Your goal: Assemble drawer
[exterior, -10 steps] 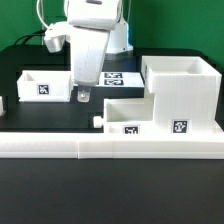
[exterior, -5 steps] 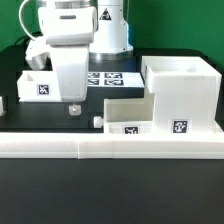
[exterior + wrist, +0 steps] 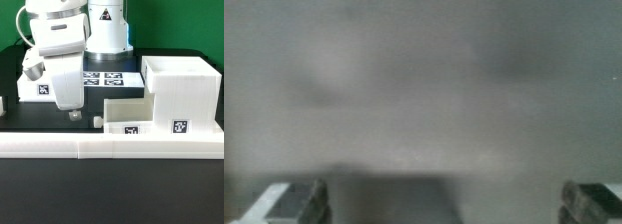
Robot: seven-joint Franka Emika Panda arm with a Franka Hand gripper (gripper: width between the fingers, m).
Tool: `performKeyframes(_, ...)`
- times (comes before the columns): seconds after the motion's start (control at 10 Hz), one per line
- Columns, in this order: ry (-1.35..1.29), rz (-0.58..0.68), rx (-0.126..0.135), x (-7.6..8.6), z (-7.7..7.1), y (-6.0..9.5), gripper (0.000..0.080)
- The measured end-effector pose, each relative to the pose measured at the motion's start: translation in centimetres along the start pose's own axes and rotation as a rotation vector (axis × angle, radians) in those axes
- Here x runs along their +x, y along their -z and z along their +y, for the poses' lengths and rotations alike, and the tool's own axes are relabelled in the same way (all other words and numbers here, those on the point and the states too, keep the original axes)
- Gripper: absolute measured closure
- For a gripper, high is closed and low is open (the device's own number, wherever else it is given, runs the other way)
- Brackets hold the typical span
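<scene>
The large white drawer housing (image 3: 180, 92) stands at the exterior view's right. A small tray (image 3: 128, 116) with a knob (image 3: 97, 122) sits in front of it, against its left side. The second tray (image 3: 33, 84) lies at the left, its right part hidden behind my gripper (image 3: 72, 113). The gripper hangs low over the black table in front of that tray. In the wrist view the gripper (image 3: 445, 205) has its fingers (image 3: 295, 200) wide apart, with only a blurred grey surface between them. It holds nothing.
The marker board (image 3: 110, 78) lies flat behind the trays, in front of the robot base. A long low white border wall (image 3: 110, 146) runs along the front. A small white piece (image 3: 2, 104) shows at the left edge.
The gripper has moved to the exterior view's left and a little lower, from the tray's right end to in front of it. The drawer parts have not moved.
</scene>
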State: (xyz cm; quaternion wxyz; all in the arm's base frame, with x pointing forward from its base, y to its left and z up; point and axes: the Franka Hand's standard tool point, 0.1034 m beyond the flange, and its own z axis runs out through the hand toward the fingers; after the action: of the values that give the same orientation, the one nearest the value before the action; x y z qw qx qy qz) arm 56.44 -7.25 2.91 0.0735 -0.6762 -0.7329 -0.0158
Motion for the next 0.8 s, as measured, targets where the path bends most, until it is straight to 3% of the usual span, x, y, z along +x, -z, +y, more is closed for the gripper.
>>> performKeyframes(0.4,-0.019,0.005,0.000,2.7,0.6,-0.8,0.0150)
performKeyframes(0.5,-0.030,0.007,-0.001,4.1,0.9,-0.8,0.0150)
performKeyframes(0.8,-0.117,-0.001,0.008,4.4,1.0,-0.7,0.0150)
